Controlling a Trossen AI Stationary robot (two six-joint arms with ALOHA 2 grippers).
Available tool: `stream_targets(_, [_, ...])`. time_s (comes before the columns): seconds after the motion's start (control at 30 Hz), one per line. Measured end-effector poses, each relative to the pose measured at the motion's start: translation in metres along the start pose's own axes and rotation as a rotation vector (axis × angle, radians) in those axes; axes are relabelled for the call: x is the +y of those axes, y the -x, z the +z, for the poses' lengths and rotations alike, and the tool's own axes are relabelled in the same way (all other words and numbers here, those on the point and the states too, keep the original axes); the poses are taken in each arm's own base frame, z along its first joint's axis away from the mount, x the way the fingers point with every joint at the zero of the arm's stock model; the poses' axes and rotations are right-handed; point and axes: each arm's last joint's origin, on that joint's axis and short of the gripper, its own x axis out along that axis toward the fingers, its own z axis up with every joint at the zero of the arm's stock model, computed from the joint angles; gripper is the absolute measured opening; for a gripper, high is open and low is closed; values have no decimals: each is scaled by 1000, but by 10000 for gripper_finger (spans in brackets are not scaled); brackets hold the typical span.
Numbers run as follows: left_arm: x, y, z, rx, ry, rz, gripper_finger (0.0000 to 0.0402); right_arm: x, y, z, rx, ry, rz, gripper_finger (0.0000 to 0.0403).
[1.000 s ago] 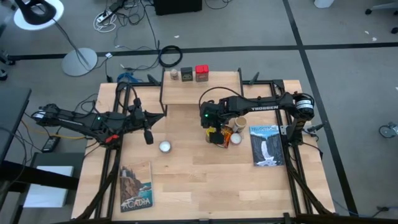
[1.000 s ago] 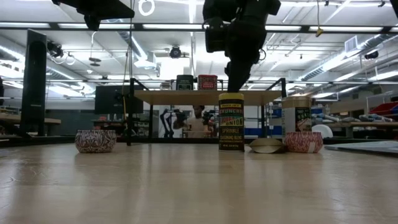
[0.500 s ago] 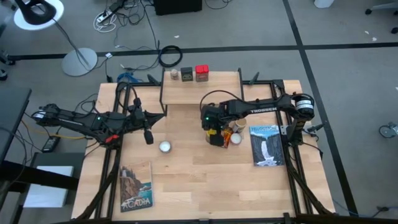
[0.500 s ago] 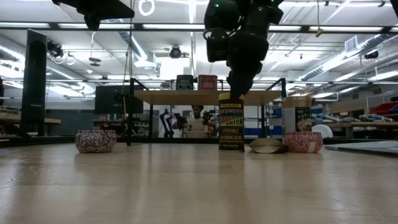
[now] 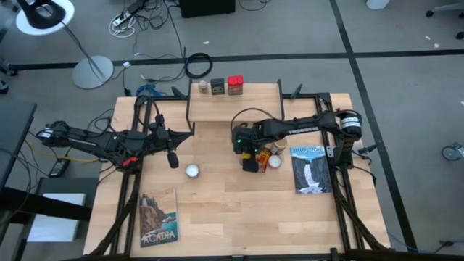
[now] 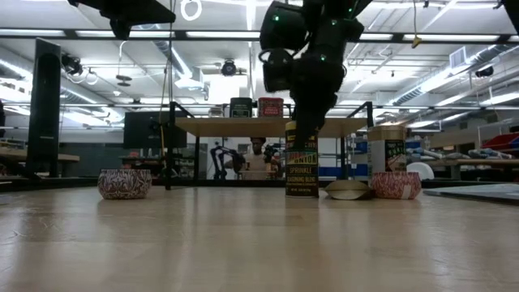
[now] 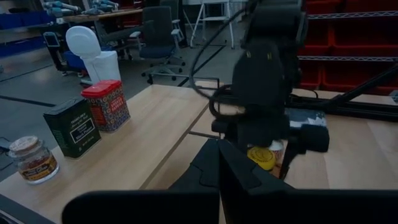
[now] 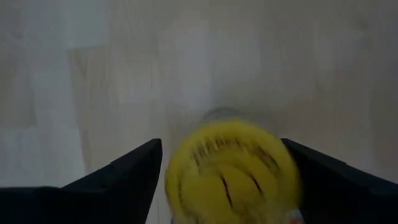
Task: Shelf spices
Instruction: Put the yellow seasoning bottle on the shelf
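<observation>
Low view puts the dark yellow-lidded jar [image 6: 302, 161] nearest, standing upright on the big wooden table [image 6: 243, 243], with the right gripper [image 6: 304, 122] directly above it and its fingers spread wide to either side of the top, not yet closed on it. In the right wrist view the jar's round yellow top [image 8: 231, 173] sits between the two dark fingers [image 8: 118, 177], with gaps on both sides. Just beside the jar, to its right in the low view, lie a flat pale packet [image 6: 347, 189], a patterned disc [image 6: 396, 185] and the tan cylindrical jar [image 6: 386, 149]. Farther back, the shelf [image 5: 233, 104] carries a small pale-capped jar [image 7: 37, 160], a dark tin [image 7: 73, 127] and a red tin [image 7: 107, 104] in a row near its far edge. The left gripper [image 5: 173, 157] waits shut over the table's left side, holding nothing.

The jar looks rigid, light and fairly smooth-sided, and tall enough to tip. A hold on the upper body just below the lid, squeezing across its width, seems safest.
</observation>
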Motion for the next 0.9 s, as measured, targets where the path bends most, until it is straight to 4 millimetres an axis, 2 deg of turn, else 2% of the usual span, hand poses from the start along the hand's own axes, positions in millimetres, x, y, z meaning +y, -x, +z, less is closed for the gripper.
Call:
stream_targets(0.27, [0, 0, 0, 2, -1, -4, 1, 3, -23, -3, 68, 9, 29, 310])
stream_targets(0.53, [0, 0, -1, 6, -7, -3, 1, 4, -24, -3, 71, 10, 53, 304])
stream_targets(0.63, [0, 0, -1, 7, -8, -3, 1, 5, -24, -3, 72, 13, 58, 283])
stream_targets(0.8, [0, 0, -1, 8, -8, -3, 1, 6, -23, -2, 65, 18, 60, 209])
stream_targets(0.9, [0, 0, -1, 7, -8, -3, 1, 6, -23, -2, 65, 18, 61, 207])
